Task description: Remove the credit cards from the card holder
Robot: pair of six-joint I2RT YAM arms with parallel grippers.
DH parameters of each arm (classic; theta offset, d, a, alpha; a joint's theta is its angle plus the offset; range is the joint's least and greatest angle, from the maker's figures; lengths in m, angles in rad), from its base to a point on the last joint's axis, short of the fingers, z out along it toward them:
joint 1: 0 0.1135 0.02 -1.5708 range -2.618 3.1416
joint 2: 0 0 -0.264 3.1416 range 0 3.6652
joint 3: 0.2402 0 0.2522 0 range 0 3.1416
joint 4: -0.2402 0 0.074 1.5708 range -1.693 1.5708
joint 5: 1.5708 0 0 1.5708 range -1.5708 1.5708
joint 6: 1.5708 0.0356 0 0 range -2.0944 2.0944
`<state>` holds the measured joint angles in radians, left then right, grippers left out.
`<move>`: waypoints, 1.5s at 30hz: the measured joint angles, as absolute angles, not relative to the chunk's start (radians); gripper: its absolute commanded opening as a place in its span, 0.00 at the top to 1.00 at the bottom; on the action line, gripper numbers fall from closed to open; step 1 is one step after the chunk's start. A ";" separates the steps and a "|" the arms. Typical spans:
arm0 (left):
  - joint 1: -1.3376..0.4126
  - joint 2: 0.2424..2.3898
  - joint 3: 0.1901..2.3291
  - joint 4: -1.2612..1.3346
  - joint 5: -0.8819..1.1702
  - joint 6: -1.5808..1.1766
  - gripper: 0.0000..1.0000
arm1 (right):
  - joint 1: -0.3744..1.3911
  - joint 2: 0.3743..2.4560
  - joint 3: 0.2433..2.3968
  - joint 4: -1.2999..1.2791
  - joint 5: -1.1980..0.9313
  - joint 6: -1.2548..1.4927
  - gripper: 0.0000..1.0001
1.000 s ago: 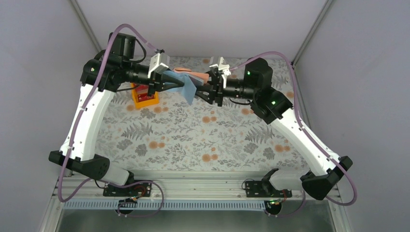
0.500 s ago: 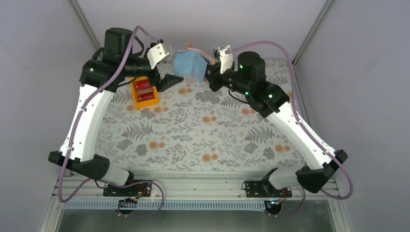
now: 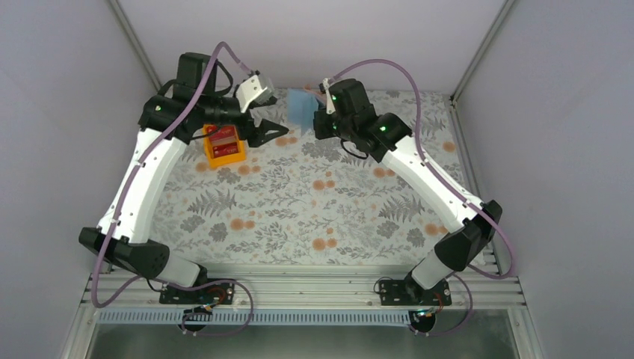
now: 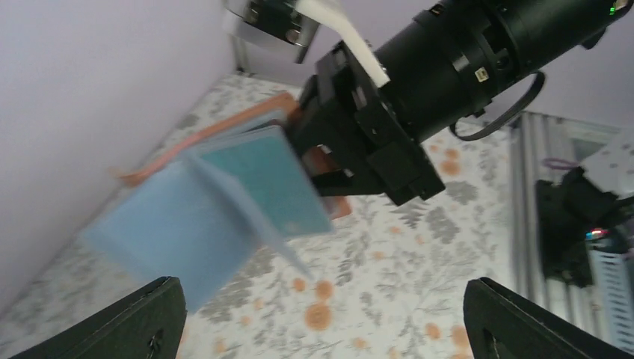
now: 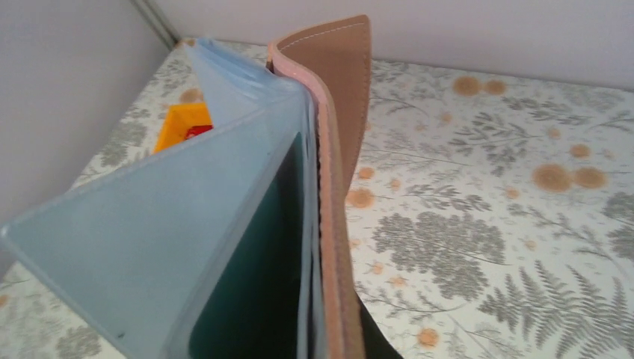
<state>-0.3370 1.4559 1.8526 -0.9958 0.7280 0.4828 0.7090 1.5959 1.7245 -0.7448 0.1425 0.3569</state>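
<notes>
**Wallet** (image 3: 302,109): tan outside, light blue lining. Held in the air over the far edge of the table (image 3: 299,217), close to the back wall. It hangs open, its blue leaves fanned apart and its tan cover standing on edge along one side.

**Right gripper** (image 4: 327,166): fingers pressed onto the wallet's tan edge, as the left wrist view shows. The right wrist view is filled by the wallet, and the fingers there are hidden behind it.

**Teal card** (image 4: 271,188): one, lying in a blue pocket of the wallet. Its face shows in the left wrist view, and in the right wrist view it is a dark green surface deep between the leaves.

**Left gripper** (image 3: 272,135): fingers spread wide, nothing between them. It is raised above the table, just left of the wallet and apart from it, and points toward it.

**Tray** (image 3: 224,153): orange plastic, on the table at the far left, below the left arm's wrist.

**Red cards** (image 3: 222,137): inside the tray, with pale markings. The count cannot be told.

**Table**: covered with a grey leaf print and orange blossoms.
</notes>
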 measured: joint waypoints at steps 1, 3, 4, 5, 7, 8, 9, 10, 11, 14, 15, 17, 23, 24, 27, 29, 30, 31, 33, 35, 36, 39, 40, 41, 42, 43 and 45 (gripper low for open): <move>-0.339 1.461 1.840 -0.995 0.766 0.474 0.05 | 0.710 1.594 1.725 -0.740 0.123 0.360 0.96; -0.342 1.476 1.825 -0.989 0.806 0.450 0.01 | 0.713 1.594 1.729 -0.726 0.083 0.368 0.96; -0.344 1.483 1.821 -0.982 0.808 0.439 0.00 | 0.715 1.594 1.731 -0.721 0.067 0.374 0.96; -0.345 1.491 1.818 -0.973 0.804 0.424 0.00 | 0.716 1.594 1.734 -0.719 0.054 0.378 0.96; -0.345 1.505 1.807 -0.955 0.789 0.398 0.00 | 0.720 1.594 1.736 -0.704 0.031 0.388 0.96; -0.345 1.514 1.801 -0.948 0.785 0.385 0.00 | 0.721 1.594 1.736 -0.696 0.019 0.392 0.96; -0.345 1.520 1.797 -0.944 0.782 0.377 0.00 | 0.722 1.594 1.736 -0.689 0.002 0.395 0.96; -0.347 1.529 1.794 -0.938 0.781 0.369 0.00 | 0.724 1.594 1.736 -0.683 -0.015 0.397 0.96; -0.352 1.537 1.794 -0.935 0.777 0.361 0.00 | 0.725 1.594 1.736 -0.675 -0.031 0.400 0.96; -0.374 1.554 1.794 -0.923 0.748 0.349 0.00 | 0.729 1.594 1.737 -0.656 -0.072 0.404 0.96; -0.384 1.558 1.795 -0.918 0.728 0.346 0.00 | 0.731 1.594 1.737 -0.650 -0.083 0.407 0.96; -0.393 1.563 1.795 -0.911 0.694 0.339 0.00 | 0.734 1.594 1.737 -0.641 -0.097 0.411 0.96; -0.401 1.567 1.795 -0.903 0.565 0.324 0.00 | 0.736 1.593 1.737 -0.632 -0.109 0.418 0.96; -0.401 1.567 1.795 -0.900 0.537 0.324 0.00 | 0.736 1.592 1.737 -0.632 -0.109 0.418 0.96; -0.398 1.566 1.795 -0.893 0.463 0.324 0.00 | 0.736 1.581 1.737 -0.631 -0.111 0.414 0.96; -0.395 1.566 1.795 -0.891 0.432 0.324 0.00 | 0.736 1.567 1.737 -0.631 -0.112 0.408 0.96; -0.388 1.566 1.795 -0.891 0.423 0.324 0.00 | 0.736 1.559 1.736 -0.631 -0.113 0.405 0.96; -0.382 1.566 1.795 -0.891 0.416 0.324 0.00 | 0.736 1.549 1.736 -0.631 -0.116 0.399 0.96; -0.366 1.564 1.795 -0.891 0.411 0.324 0.00 | 0.735 1.528 1.733 -0.625 -0.128 0.389 0.96; -0.344 1.557 1.794 -0.891 0.415 0.324 0.00 | 0.730 1.508 1.721 -0.609 -0.151 0.378 0.96; -0.329 1.551 1.794 -0.891 0.418 0.324 0.00 | 0.724 1.501 1.716 -0.604 -0.165 0.373 0.96; -0.258 1.534 1.789 -0.879 0.429 0.323 0.00 | 0.708 1.486 1.705 -0.599 -0.203 0.363 0.96; -0.231 1.532 1.789 -0.876 0.435 0.321 0.00 | 0.701 1.481 1.701 -0.598 -0.216 0.361 0.96; -0.188 1.532 1.789 -0.869 0.452 0.316 0.00 | 0.694 1.477 1.696 -0.598 -0.225 0.362 0.96; -0.160 1.533 1.789 -0.868 0.464 0.310 0.00 | 0.689 1.473 1.692 -0.598 -0.232 0.362 0.96; -0.129 1.534 1.789 -0.870 0.475 0.303 0.01 | 0.681 1.469 1.688 -0.598 -0.237 0.363 0.96; -0.090 1.536 1.791 -0.870 0.485 0.298 0.04 | 0.667 1.466 1.683 -0.598 -0.240 0.371 0.96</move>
